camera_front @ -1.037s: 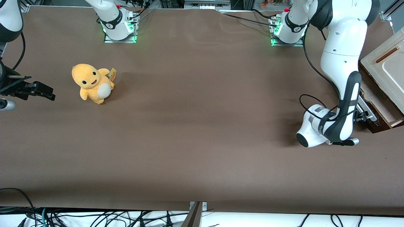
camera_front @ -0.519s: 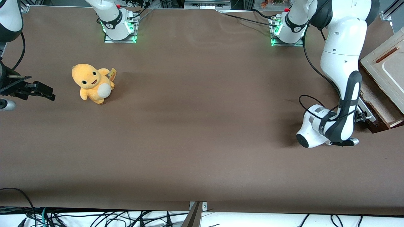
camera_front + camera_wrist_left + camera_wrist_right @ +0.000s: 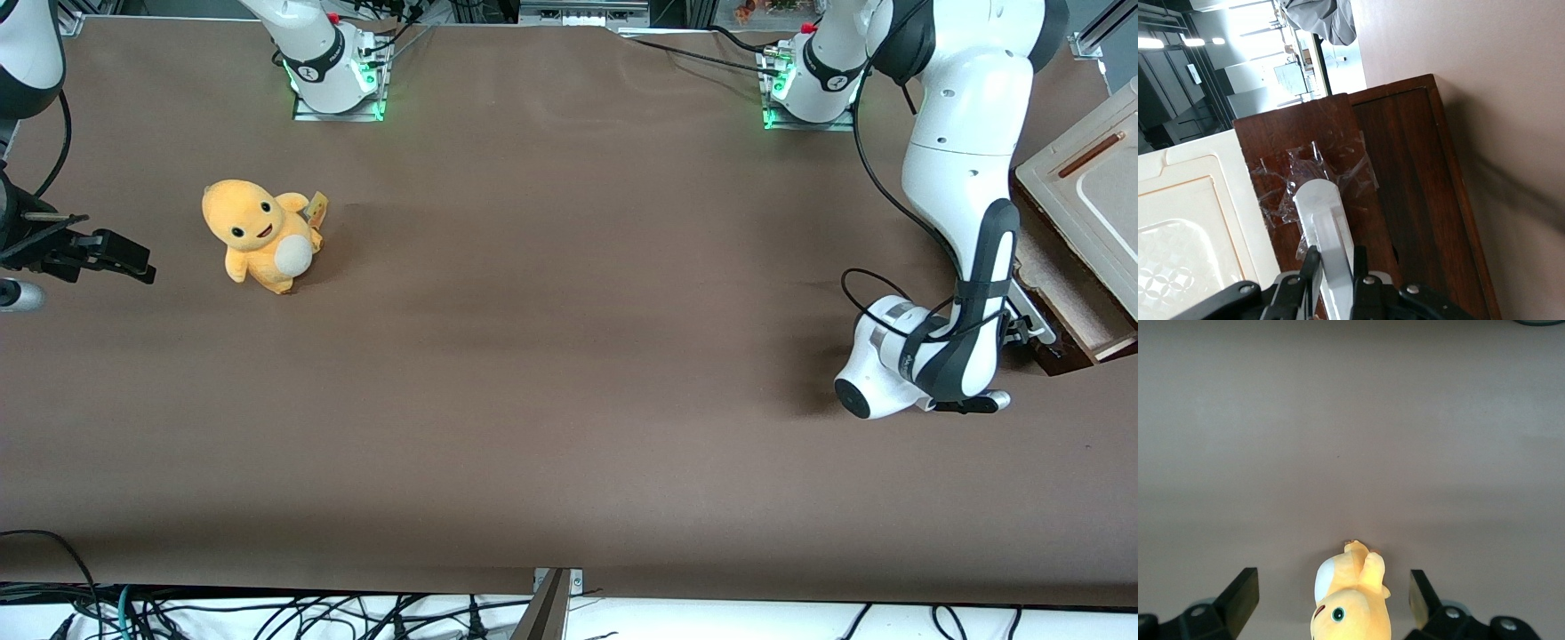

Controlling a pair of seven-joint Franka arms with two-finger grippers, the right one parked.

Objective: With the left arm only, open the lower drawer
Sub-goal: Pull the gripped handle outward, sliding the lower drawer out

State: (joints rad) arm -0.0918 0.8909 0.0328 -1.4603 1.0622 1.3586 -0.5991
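The lower drawer [image 3: 1071, 302] stands partly pulled out of the cabinet at the working arm's end of the table, with some of its inside showing. The left arm [image 3: 965, 169] bends down to it. My gripper [image 3: 1022, 332] is at the drawer's front, shut on the long white bar handle [image 3: 1036, 313]. In the left wrist view the black fingers [image 3: 1311, 261] clasp the white handle [image 3: 1319, 210] from both sides, and my gripper [image 3: 1335, 259] sits against the dark brown drawer front [image 3: 1331, 127]. Clear tape holds the handle's end to the wood.
The cabinet's beige recessed top [image 3: 1089, 178] overhangs the drawer. An orange plush toy [image 3: 258, 233] sits on the brown table [image 3: 569, 356] toward the parked arm's end. Both arm bases [image 3: 800, 89] stand at the table edge farthest from the front camera.
My gripper and the handle have crept slightly away from the cabinet, and the drawer has come out a little with them. The plush toy has not moved.
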